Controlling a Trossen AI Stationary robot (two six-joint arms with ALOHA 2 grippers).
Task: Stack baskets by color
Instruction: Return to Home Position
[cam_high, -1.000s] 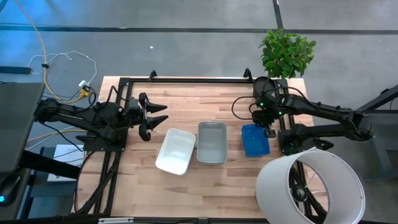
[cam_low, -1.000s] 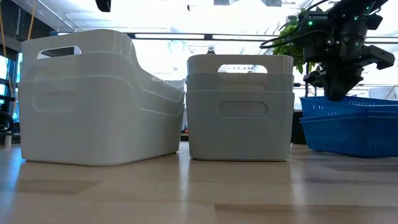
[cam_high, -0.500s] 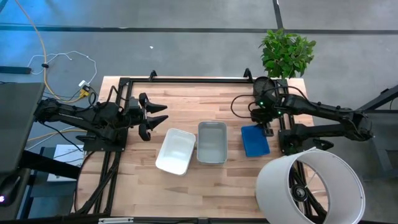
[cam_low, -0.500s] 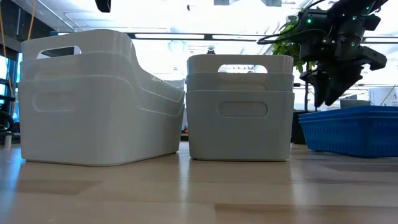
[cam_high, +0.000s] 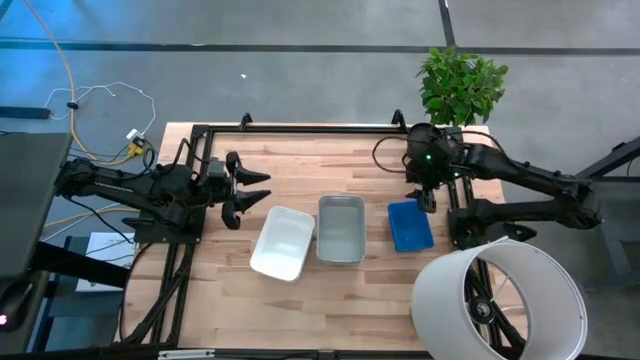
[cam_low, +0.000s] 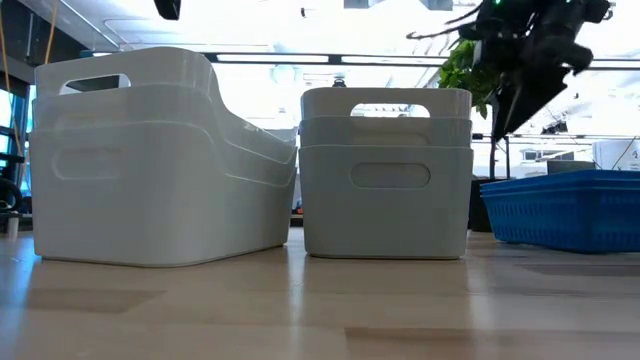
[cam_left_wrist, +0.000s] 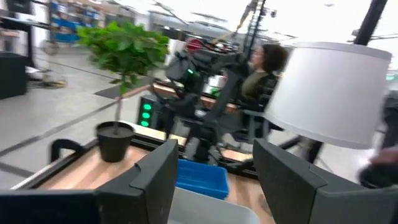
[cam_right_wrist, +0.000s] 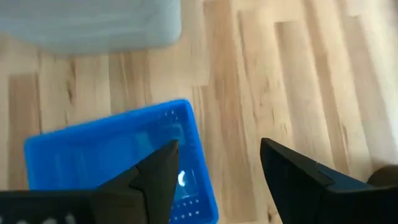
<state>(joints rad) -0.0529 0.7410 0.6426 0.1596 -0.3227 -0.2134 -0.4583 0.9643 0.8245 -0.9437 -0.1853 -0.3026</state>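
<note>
Right gripper (cam_high: 428, 198), jaws apart and empty, hangs above one short rim of the blue baskets (cam_high: 410, 228), nested right of the grey baskets (cam_high: 340, 230); they look light, stiff mesh plastic, best pinched at a rim wall.

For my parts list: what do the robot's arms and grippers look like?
Both arms are dark, jointed. The left gripper and right gripper each have two dark tapered fingers. A black cable loops by the right wrist, near a green light.
</note>
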